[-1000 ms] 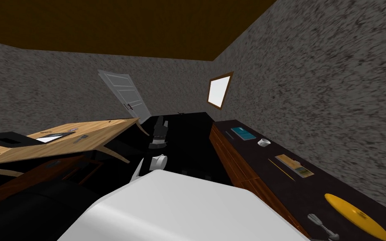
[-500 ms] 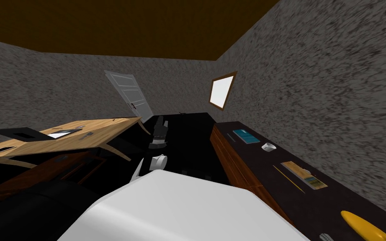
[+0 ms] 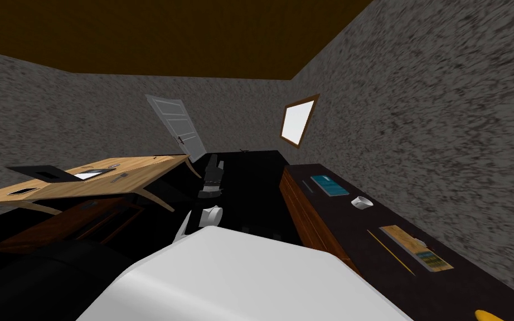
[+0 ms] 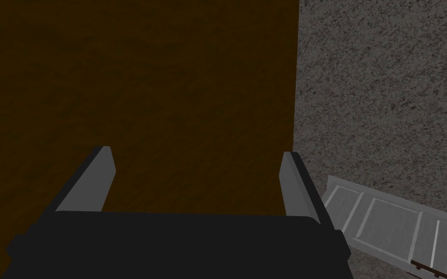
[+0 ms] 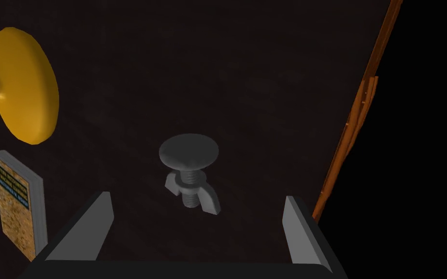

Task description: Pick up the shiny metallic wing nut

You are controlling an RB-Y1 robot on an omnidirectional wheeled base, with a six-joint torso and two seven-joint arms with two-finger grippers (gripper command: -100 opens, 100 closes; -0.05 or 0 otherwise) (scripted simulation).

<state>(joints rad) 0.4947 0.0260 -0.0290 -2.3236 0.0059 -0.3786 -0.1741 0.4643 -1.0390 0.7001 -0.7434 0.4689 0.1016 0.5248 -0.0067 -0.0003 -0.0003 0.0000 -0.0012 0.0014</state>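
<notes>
Grey wing nut [image 5: 189, 185] on dome-headed bolt [image 5: 188, 151], resting on dark counter [image 5: 227, 72] near yellow disc [image 5: 23, 87]. Wide-open right gripper [image 5: 196, 195] hovering over it, away from disc. Wide-open left gripper [image 4: 196, 151] idle. Probably small, rigid, light, slippery: pinch across flat wings, avoid dome.

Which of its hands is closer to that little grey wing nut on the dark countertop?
Right. The right gripper hangs open over the wing nut, which lies just ahead of it on the dark countertop. The left gripper, also open, points elsewhere.
</notes>
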